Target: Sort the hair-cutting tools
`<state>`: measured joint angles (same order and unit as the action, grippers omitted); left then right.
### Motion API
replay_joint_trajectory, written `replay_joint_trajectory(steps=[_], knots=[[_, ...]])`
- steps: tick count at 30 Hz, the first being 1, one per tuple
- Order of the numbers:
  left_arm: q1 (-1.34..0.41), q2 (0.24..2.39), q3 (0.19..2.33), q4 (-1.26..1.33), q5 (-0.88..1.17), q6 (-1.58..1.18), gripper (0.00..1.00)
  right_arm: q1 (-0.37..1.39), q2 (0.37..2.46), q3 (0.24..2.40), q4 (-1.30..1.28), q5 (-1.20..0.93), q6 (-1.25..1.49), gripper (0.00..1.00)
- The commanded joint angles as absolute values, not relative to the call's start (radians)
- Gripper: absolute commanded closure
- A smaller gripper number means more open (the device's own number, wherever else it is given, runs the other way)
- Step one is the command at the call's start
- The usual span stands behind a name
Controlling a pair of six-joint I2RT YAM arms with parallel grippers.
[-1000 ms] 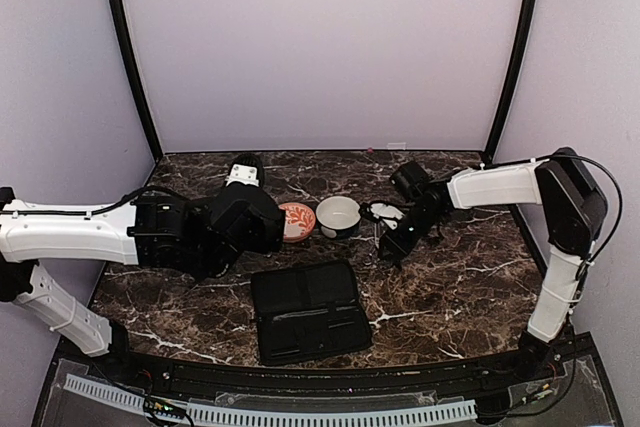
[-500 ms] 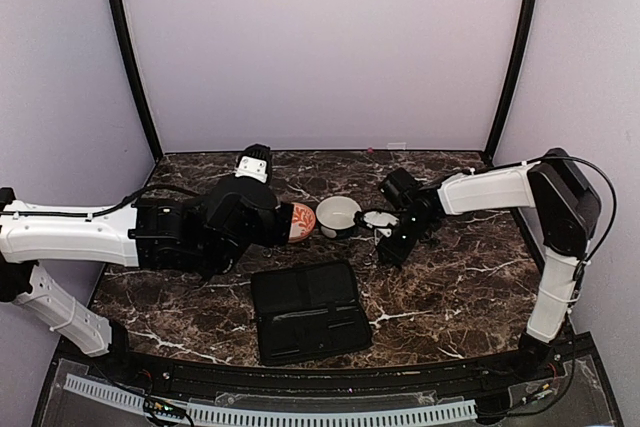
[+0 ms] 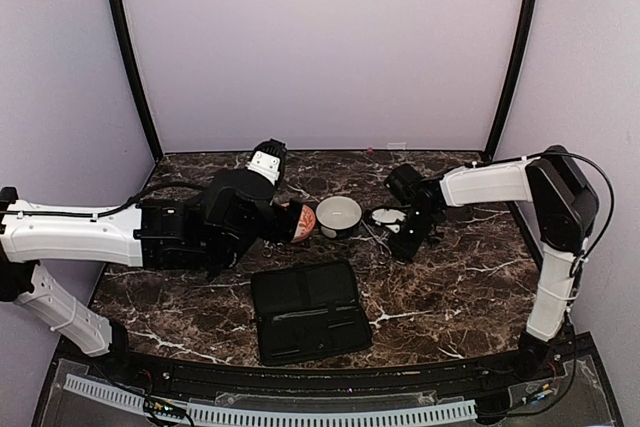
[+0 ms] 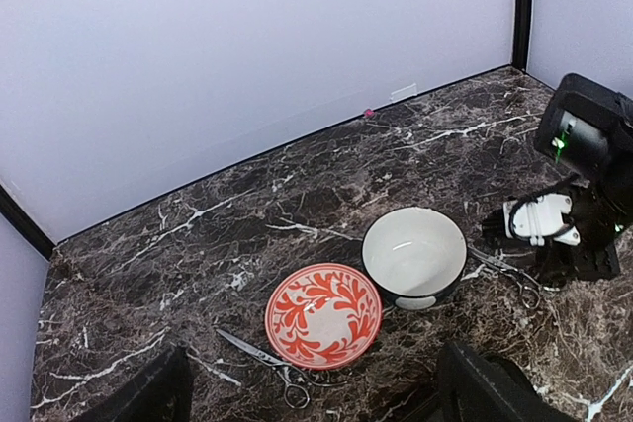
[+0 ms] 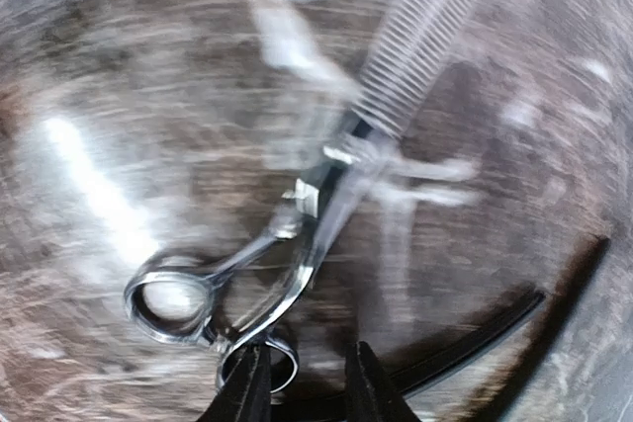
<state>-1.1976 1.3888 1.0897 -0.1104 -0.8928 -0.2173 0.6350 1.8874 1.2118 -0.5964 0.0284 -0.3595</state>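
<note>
Right wrist view, blurred: the thinning scissors (image 5: pixel 326 195) lie flat on the tabletop (image 5: pixel 119 66), one ring handle at the right gripper (image 5: pixel 307 387). Its jaws stand narrowly apart, with no grip showing. The thin ring may catch only one finger, so the scissors could pivot, splay or skid away. The white bowl (image 4: pixel 413 254) sits just beside them and could be knocked. The second scissors (image 4: pixel 262 355) lie by the orange bowl (image 4: pixel 323 315), near the left gripper (image 4: pixel 312 397), whose jaws are wide and empty. The black case (image 3: pixel 308 312) lies apart, nearer the arms.
</note>
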Motion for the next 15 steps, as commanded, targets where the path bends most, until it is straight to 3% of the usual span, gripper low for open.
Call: replay_joint_trajectory(steps=[1, 15], knots=[[-1.192, 1.369, 1.058, -0.052, -0.858, -0.161, 0.12, 0.567, 1.956, 1.276, -0.658, 0.094, -0.369, 0.77], [-1.182, 1.34, 1.015, -0.032, -0.824, -0.15, 0.12, 0.555, 2.055, 1.359, -0.716, 0.006, -0.406, 1.0]])
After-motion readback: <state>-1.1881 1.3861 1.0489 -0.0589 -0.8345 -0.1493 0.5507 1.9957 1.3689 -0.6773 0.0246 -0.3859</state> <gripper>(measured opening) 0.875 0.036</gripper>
